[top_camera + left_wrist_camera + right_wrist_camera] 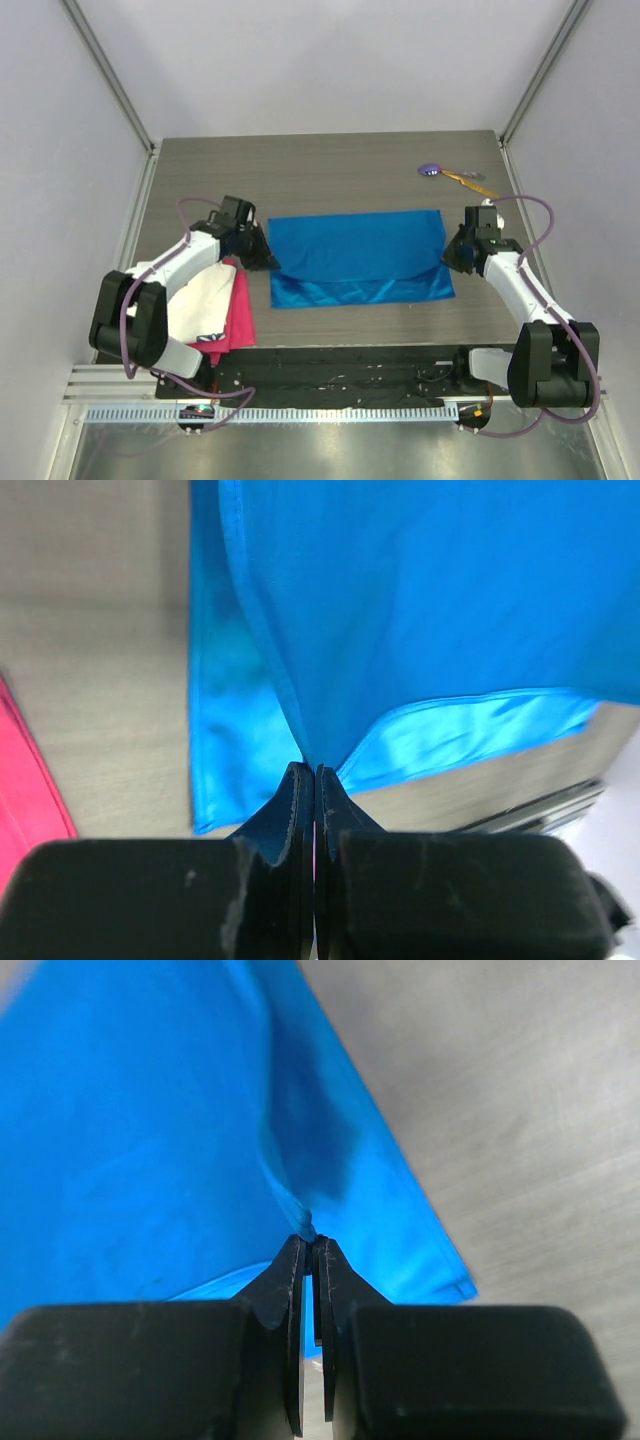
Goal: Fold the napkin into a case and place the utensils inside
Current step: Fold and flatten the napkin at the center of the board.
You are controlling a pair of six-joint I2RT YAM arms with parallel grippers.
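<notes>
Napkin [360,257] half folded, pinched by both grippers

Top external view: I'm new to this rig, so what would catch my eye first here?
The bright blue napkin lies partly folded in the middle of the table, a shinier strip along its near edge. The left gripper and right gripper are each shut on one of its side edges. Two small utensils lie near the far right corner, apart from it.

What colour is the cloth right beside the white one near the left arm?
The cloth is bright pink, clearest in the top external view.
</notes>
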